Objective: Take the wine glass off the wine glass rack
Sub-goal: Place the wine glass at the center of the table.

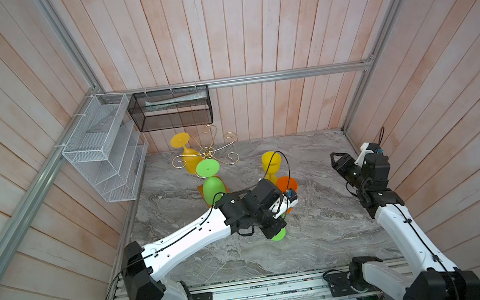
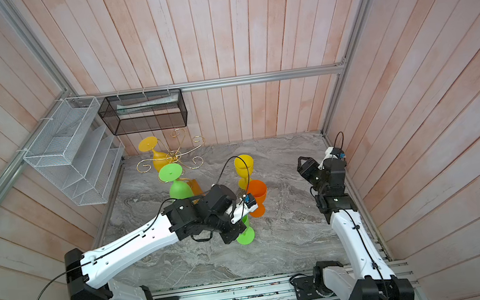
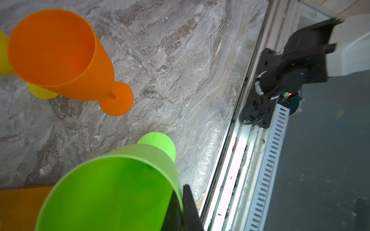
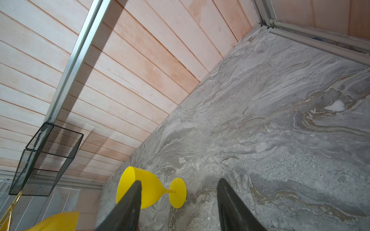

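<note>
Left pincer [image 3: 181, 200] pinched rim of upright green glass [image 3: 112, 190], near orange glass [image 3: 60, 50], right pincer [image 4: 179, 180] spread, up near side wall [image 1: 433, 133], rack [image 1: 208, 152] stood at back of surface [image 1: 319, 225]

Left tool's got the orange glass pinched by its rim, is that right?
Not quite. The left tool has the green glass pinched by its rim, as the left wrist view shows. The orange glass stands free on the table.

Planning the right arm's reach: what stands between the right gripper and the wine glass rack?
The upright yellow glass stands there, seen in both top views.
</note>
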